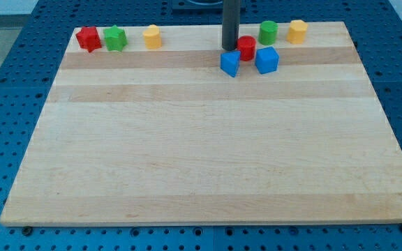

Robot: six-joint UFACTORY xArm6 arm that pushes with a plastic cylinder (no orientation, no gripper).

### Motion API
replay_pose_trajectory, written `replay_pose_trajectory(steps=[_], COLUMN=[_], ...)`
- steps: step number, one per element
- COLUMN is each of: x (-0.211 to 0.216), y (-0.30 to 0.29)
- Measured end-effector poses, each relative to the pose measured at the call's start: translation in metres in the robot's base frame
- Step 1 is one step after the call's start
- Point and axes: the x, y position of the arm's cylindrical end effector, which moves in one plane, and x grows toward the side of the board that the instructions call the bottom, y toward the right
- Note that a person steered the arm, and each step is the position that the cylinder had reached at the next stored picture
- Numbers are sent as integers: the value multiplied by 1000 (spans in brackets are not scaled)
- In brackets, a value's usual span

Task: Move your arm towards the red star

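The red star (88, 38) lies at the board's top left corner, with a green star (115, 37) touching its right side and a yellow block (152, 36) further right. My tip (229, 47) is at the top middle of the board, far to the right of the red star. It stands just left of a red cylinder (246, 47) and just above a blue block (230, 63). A second blue block (266, 60) lies right of the red cylinder.
A green cylinder (268, 31) and a yellow block (297, 31) lie near the board's top edge, right of my tip. The wooden board (201, 153) rests on a blue perforated table (5, 104).
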Motion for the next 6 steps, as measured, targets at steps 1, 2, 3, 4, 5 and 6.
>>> replay_pose_trajectory(steps=[1, 2, 3, 4, 5, 6], x=[3, 3, 1, 1, 1, 3], y=[1, 1, -12, -44, -86, -137])
